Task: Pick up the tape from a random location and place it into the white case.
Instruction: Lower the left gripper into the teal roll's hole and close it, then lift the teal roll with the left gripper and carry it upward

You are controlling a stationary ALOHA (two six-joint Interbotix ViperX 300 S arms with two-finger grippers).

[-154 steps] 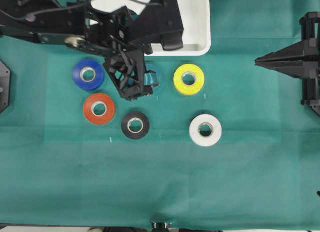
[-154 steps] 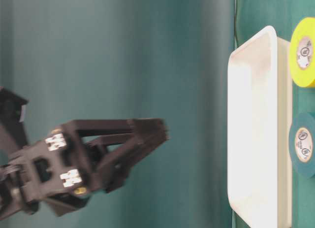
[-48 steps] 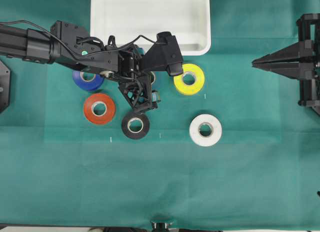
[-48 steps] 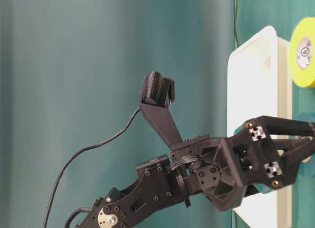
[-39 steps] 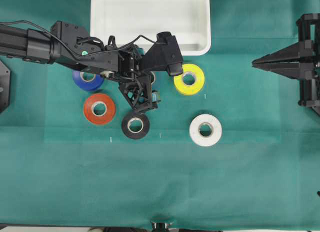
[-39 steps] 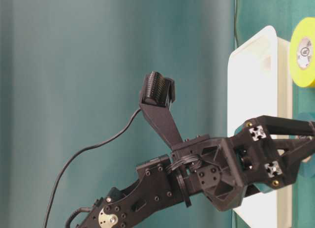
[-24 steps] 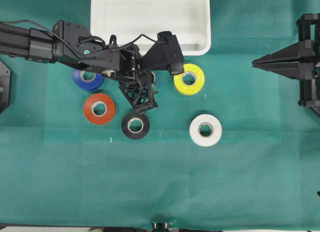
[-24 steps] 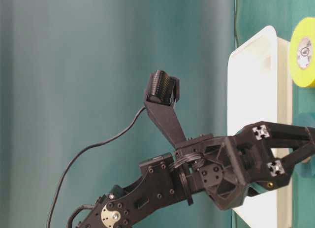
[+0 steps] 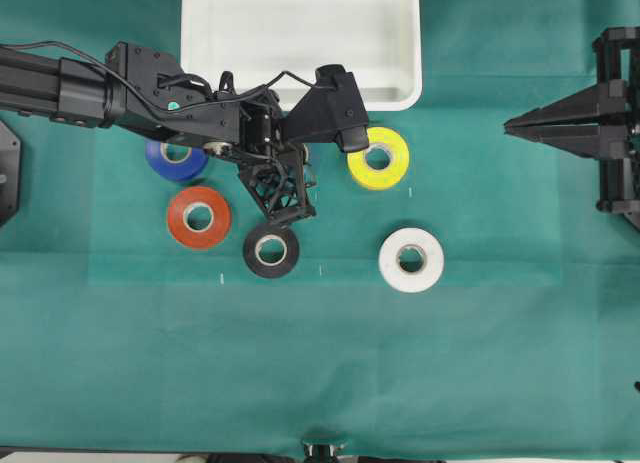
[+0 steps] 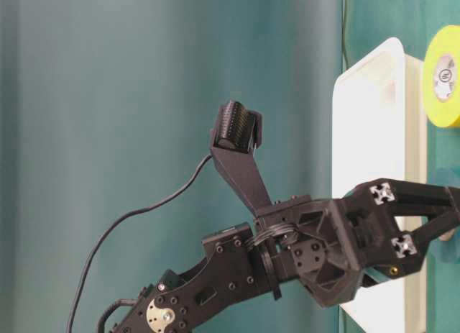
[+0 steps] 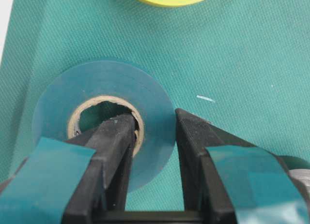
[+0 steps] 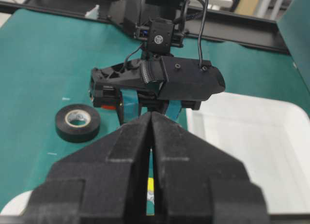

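Lowered since three seconds ago, the left gripper [image 11: 151,137] now straddles the tape [image 11: 103,121].
One finger sits in its core, one outside, clamping the wall; right gripper [image 12: 150,132] closed.

Black arm [image 9: 150,88], teal-taped jaws, black cable [image 10: 136,225]

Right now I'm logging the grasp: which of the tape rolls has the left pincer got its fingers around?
The teal tape: the left pincer has one finger in its core and one outside its wall. The blue, orange, black, yellow and white rolls lie untouched.
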